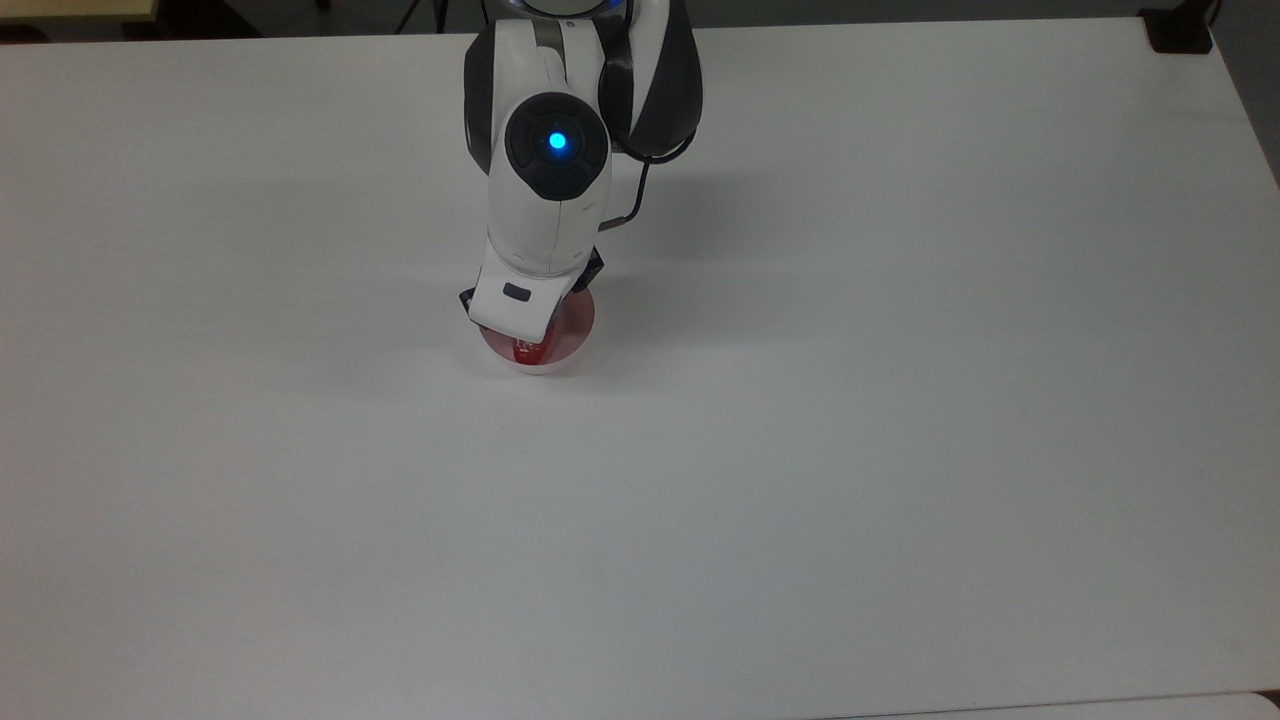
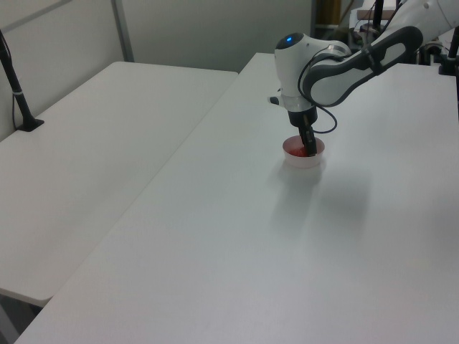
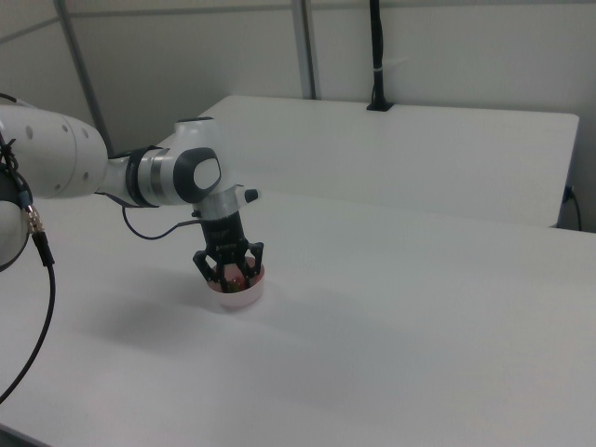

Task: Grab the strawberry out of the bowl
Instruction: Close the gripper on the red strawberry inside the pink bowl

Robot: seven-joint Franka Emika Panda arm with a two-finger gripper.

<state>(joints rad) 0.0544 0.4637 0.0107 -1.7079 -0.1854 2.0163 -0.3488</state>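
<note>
In the right view my gripper (image 3: pixel 231 271) reaches down into the pale pink bowl (image 3: pixel 240 296), open, with one black finger on each side of the red strawberry (image 3: pixel 235 276). From the top view the white hand covers most of the bowl (image 1: pixel 572 322), and only a red tip of the strawberry (image 1: pixel 527 349) shows at the bowl's lower edge. In the left view the dark fingers (image 2: pixel 311 147) dip inside the bowl (image 2: pixel 304 159). Whether the pads touch the strawberry is hidden.
The bowl stands on a wide white table (image 1: pixel 900 420). A second white table (image 2: pixel 86 143) lies to the left view's left, with a black post (image 2: pixel 18 93) on it. The same black post (image 3: pixel 376 56) stands on the far table in the right view.
</note>
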